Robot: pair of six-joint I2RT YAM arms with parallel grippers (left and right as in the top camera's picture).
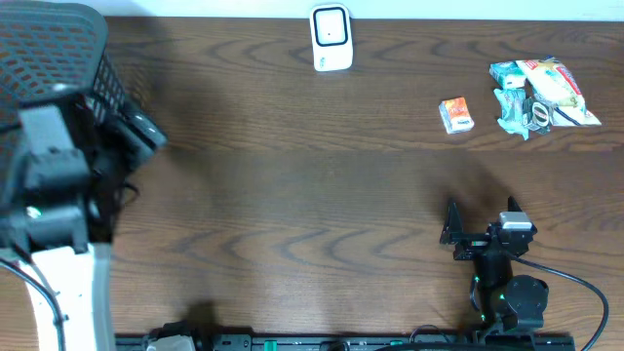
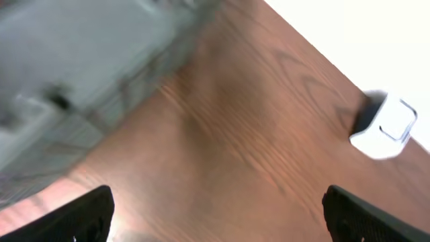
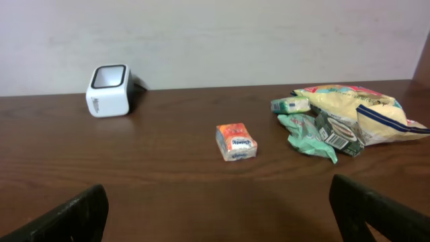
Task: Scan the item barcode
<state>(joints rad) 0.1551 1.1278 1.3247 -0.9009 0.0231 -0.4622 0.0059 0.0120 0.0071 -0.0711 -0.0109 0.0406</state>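
Note:
A white barcode scanner (image 1: 331, 39) with a dark window stands at the table's far edge; it also shows in the left wrist view as the scanner (image 2: 384, 126) and in the right wrist view as the scanner (image 3: 109, 91). A small orange box (image 1: 455, 115) lies right of centre, and the box (image 3: 236, 142) sits ahead of my right gripper (image 3: 222, 218). That gripper (image 1: 482, 214) is open and empty, held well above the table. My left gripper (image 2: 218, 218) is open and empty, raised high over the table's left side.
A pile of snack packets (image 1: 541, 96) lies at the far right, and the packets (image 3: 342, 121) sit just right of the orange box. The raised left arm (image 1: 58, 166) hides the table's left end in the overhead view. The left wrist view is blurred.

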